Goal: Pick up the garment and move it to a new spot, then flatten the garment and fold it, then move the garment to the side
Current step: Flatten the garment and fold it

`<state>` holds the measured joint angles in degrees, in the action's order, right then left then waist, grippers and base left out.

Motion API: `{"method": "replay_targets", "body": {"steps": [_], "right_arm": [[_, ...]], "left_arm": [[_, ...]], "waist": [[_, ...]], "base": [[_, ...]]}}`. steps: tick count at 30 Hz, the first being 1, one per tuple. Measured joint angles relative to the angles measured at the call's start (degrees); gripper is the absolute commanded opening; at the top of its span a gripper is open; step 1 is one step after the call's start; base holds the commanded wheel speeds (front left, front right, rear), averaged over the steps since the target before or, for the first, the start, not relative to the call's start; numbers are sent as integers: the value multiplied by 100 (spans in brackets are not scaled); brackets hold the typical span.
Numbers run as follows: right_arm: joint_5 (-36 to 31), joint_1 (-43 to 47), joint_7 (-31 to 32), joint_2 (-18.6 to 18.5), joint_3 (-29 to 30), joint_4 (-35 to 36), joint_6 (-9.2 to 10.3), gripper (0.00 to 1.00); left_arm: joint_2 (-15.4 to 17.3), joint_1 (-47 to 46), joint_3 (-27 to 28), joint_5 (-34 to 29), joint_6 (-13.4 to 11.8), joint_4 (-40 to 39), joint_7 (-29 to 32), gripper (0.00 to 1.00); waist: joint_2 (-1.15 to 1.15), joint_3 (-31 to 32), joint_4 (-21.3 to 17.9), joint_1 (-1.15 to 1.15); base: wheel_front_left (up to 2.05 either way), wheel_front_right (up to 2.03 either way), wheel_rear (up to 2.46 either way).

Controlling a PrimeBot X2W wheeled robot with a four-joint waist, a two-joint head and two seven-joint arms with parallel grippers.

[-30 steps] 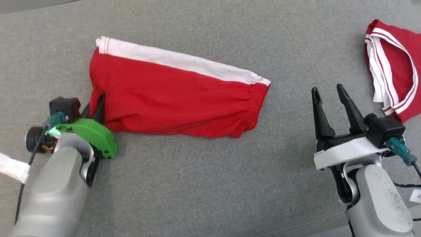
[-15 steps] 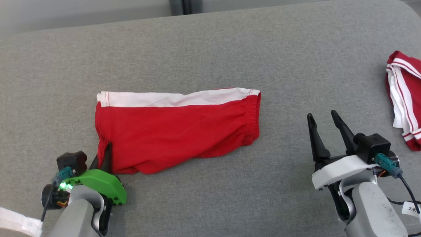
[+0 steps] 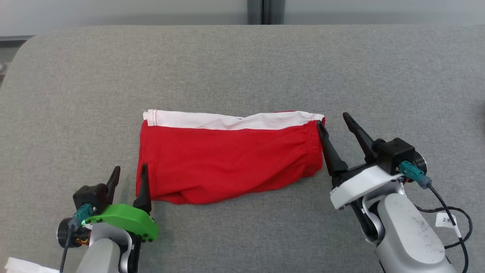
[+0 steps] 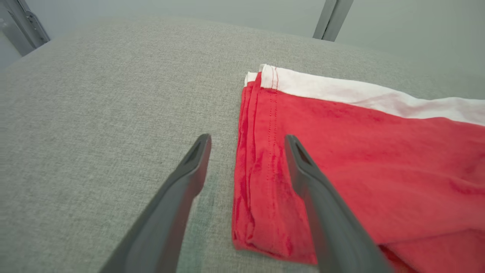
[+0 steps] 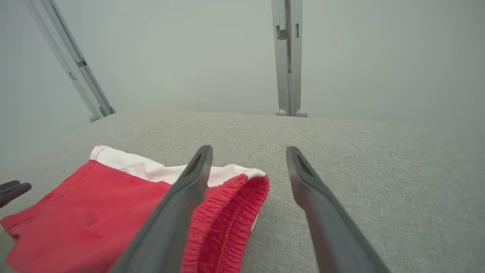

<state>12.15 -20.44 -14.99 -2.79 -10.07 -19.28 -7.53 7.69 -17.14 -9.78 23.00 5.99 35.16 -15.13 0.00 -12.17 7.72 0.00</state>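
Folded garment (image 3: 227, 159) lies mid-frame on the grey cushion (image 3: 242, 68), both claws spread and empty.
Your left gripper (image 3: 130, 167) straddles its lower-left hem, your right gripper (image 3: 332, 119) its waistband edge; close unevenly and you may drag layers apart, undoing the fold.

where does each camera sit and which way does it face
head view: on the head, looking down at red shorts on grey cushion; left gripper, right gripper, both open.
left wrist view: left wrist, along its own fingers to the shorts' leg hem.
right wrist view: right wrist, along its own fingers to the waistband.
shared: all show the shorts.
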Motion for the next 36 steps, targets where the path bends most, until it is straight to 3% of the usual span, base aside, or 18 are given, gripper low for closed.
{"method": "replay_targets", "body": {"steps": [10, 18, 19, 20, 21, 22, 23, 24, 31, 36], "right_arm": [[199, -376, -1, -1, -131, -1584, 1, 100], [979, -437, -40, -31, -614, -2025, 5, 100], [1107, -458, -45, -32, -672, -2040, 7, 91], [1215, -481, -52, -34, -743, -2053, 7, 75], [1301, -502, -52, -38, -801, -2057, 7, 47], [1414, -524, -53, -40, -846, -2064, 8, 38], [1494, -548, -54, -43, -881, -2072, 8, 11], [1548, -575, -54, -43, -883, -2069, 8, 0], [1709, -642, -41, 22, -436, -2054, 0, 0], [1335, -586, -18, 43, 417, -1994, -3, 0]], "left_arm": [[-223, 21, 156, -294, 124, 56, 0, 100], [-232, 21, 71, -280, 130, 44, 0, 100], [-222, 21, 57, -269, 131, 38, 0, 100], [-205, 21, 46, -247, 131, 31, 0, 100], [-189, 21, 32, -247, 131, 31, 0, 100], [-174, 21, 20, -246, 131, 30, 0, 100], [-167, 21, 7, -241, 131, 24, 0, 100], [-167, 21, -3, -241, 131, 14, 0, 100], [-148, 19, -69, -221, 131, -15, 0, 100], [-125, 64, -47, -214, 131, -35, 0, 100]], "waist": [[0, -118, 413, 0], [0, -294, 537, 0], [0, -312, 539, 0], [0, -328, 539, 0], [0, -340, 539, 0], [0, -353, 539, 0], [0, -367, 540, 0], [0, -380, 542, 0], [0, -410, 541, 0], [0, -361, 421, 0]], "base": [[0, 0, 0], [0, 0, 0], [0, 0, 0], [0, 0, 0], [0, 0, 0], [0, 0, 0], [0, 0, 0], [0, 0, 0], [0, 0, 0], [0, 0, 0]]}}
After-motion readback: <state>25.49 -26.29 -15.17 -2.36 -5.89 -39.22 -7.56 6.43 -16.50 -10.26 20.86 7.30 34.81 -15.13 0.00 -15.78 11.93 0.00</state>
